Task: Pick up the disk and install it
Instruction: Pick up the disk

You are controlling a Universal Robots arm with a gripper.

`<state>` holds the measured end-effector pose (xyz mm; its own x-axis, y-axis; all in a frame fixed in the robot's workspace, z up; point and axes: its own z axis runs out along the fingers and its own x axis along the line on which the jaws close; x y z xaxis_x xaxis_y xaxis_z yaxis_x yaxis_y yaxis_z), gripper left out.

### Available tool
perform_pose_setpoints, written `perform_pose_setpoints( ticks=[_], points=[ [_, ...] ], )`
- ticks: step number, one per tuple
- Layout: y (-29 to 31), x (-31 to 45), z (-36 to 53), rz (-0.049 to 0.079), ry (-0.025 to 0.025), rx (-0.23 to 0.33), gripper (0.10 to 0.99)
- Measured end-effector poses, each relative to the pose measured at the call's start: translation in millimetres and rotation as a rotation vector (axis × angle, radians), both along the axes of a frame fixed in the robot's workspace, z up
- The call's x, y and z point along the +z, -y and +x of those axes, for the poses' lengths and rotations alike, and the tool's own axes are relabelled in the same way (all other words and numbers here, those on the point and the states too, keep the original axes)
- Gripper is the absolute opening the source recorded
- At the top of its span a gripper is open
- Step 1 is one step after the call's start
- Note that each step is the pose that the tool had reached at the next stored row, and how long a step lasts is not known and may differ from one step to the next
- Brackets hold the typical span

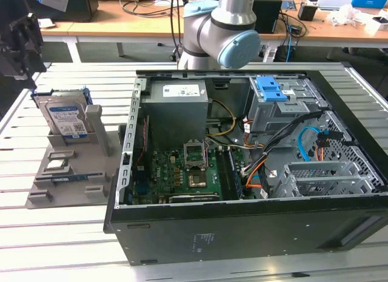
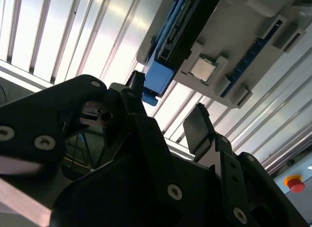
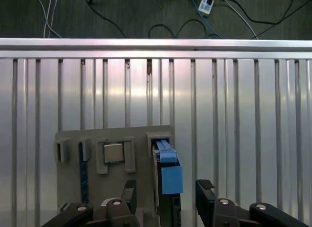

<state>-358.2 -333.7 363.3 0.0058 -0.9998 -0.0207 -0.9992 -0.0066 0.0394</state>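
Partly cut off at the exterior view's left edge, the gripper hangs above the disk, which stands upright in a grey holder beside the open computer case. Its fingers, in the first wrist view, are spread wide either side of the disk, clear of it

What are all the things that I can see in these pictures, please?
disk: one, silver-grey with blue rails, upright in the holder
holder: one, grey, on the table at the exterior view's left
processor chip: one, silver, in a holder pocket
computer case: one, black, open, mid-table
power supply: one, grey, inside the case
motherboard: one, green, inside the case
bracket: one, blue, inside the case
table: one, silver, under everything
arm: one, grey and blue, behind the case
fingers: two, black, open, above the disk
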Motion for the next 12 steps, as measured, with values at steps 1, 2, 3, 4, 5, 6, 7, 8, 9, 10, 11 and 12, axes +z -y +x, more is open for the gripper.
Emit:
perform_pose_setpoints(
  ticks=[1,2,3,4,5,6,7,8,9,10,11,12],
  points=[
    [0.0,-0.7,0.7,0.0,-0.0001,0.009,0.6],
    [-0.1,-1.6,1.8,0.0,0.0,0.018,0.6],
    [-0.3,-2.6,3.1,-0.001,0.0,0.023,0.6],
    [-0.3,-3.0,3.6,-0.001,0.0,0.023,0.6],
    [-0.3,-3.4,4.5,-0.001,-0.0001,0.024,0.6],
    [-0.4,-3.8,5.4,-0.001,-0.0001,0.024,0.6],
    [-0.4,-4.2,6.1,-0.001,0.0,0.024,0.6],
    [-0.4,-4.5,6.7,-0.001,0.0,0.024,0.6],
    [-0.5,-4.8,7.4,-0.001,-0.0001,0.024,0.6],
    [-0.5,-5.3,8.1,-0.001,0.0001,0.024,0.6],
    [-0.5,-5.8,8.6,-0.001,0.0002,0.024,0.6],
    [-0.5,-6.4,9.0,-0.001,0.0001,0.025,0.6]
  ],
)
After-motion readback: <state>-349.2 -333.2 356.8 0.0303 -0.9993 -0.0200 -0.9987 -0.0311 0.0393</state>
